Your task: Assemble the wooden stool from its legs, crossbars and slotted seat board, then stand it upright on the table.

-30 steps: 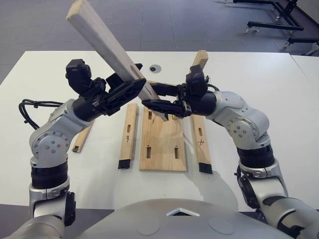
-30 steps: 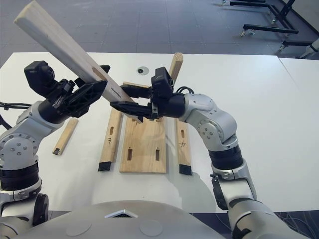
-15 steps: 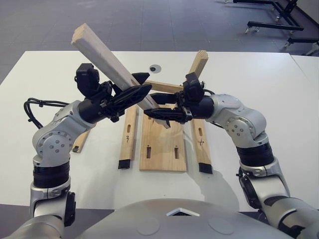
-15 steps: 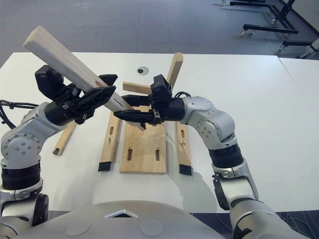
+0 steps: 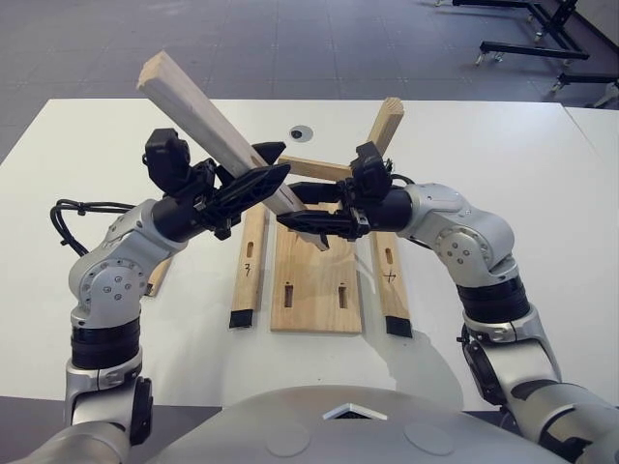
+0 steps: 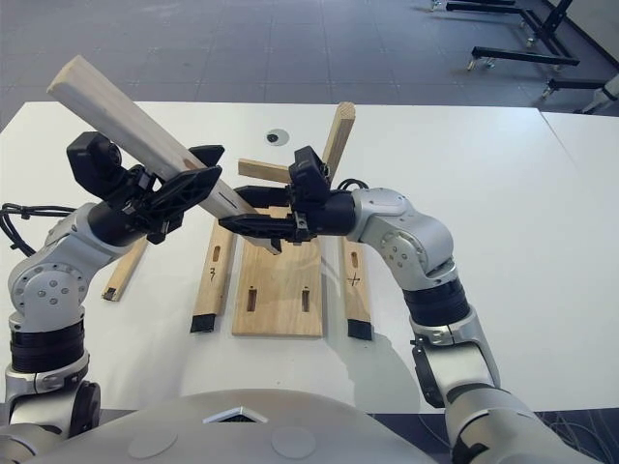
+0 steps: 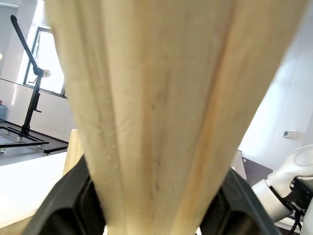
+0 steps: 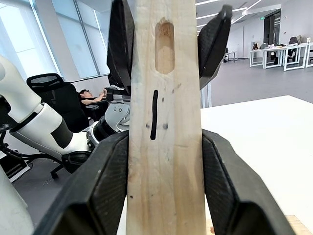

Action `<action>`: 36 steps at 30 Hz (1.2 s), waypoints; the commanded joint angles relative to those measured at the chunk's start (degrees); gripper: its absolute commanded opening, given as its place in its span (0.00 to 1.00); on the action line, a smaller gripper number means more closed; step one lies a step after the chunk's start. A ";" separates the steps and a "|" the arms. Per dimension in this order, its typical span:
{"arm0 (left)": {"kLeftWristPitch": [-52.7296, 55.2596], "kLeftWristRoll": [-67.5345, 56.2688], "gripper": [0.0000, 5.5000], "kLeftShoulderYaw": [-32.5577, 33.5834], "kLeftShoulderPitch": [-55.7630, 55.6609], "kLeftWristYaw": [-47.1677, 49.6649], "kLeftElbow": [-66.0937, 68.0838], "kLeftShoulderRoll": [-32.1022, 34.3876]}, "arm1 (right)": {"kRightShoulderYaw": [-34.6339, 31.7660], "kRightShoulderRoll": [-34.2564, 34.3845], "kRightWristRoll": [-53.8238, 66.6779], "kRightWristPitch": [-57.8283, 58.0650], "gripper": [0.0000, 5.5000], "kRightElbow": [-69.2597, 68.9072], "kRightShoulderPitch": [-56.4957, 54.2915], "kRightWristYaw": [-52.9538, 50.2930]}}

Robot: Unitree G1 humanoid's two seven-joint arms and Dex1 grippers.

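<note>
Wooden leg (image 5: 208,121) hangs slanted above the board (image 5: 317,295), its top end pointing toward 10 o'clock and its lower end over the board's far part. The left gripper (image 5: 274,162) clamps the leg below mid-length, its fingers on either side of a slot. The right gripper (image 6: 237,206) is closed on the lower end, just beneath. The board lies flat on the table (image 5: 542,242), slots up. A second leg (image 5: 250,261) lies at the board's 9 o'clock and a third leg (image 5: 390,280) at its 3 o'clock. At 12 o'clock a fourth leg (image 5: 389,118) tilts upward with a crossbar (image 5: 314,169) joined to it. A short bar (image 6: 126,266) lies farther out at 9 o'clock.
</note>
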 commanded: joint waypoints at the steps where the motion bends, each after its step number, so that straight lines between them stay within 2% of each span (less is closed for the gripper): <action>1: -1.67 0.11 0.38 1.70 -0.33 -0.51 0.35 -0.23 | 0.25 -1.43 -2.97 0.40 0.36 1.30 -0.44 -1.13; 9: -2.81 0.96 0.37 2.18 0.03 -2.05 1.74 -0.73 | -0.42 -1.68 -3.85 1.23 0.63 3.13 -0.26 -1.66; 13: -3.44 1.86 0.37 3.54 0.26 -2.71 3.05 0.45 | -4.08 -4.10 -2.02 1.63 0.76 1.17 1.13 -1.69; 19: -3.16 0.70 0.37 9.72 -1.38 -4.68 5.47 5.70 | -10.28 -12.12 -0.90 2.52 0.76 -1.68 7.85 0.96; 24: -3.58 4.27 0.37 9.85 -4.01 -7.15 10.82 8.94 | -14.58 -11.57 2.43 2.24 0.76 -3.86 7.32 -0.98; 29: -23.38 28.08 0.37 1.29 -10.64 -8.36 27.76 7.81 | -19.86 -8.56 7.26 1.92 0.76 -0.82 1.55 -5.81; 33: -38.58 38.05 0.37 -0.75 -15.42 -7.64 43.21 4.40 | -21.72 -9.09 9.42 2.94 0.76 1.35 -2.00 -5.70; 36: -44.27 40.38 0.37 -1.48 -17.76 -9.35 49.93 2.45 | -22.17 -9.91 10.10 3.44 0.76 3.26 -4.66 -5.08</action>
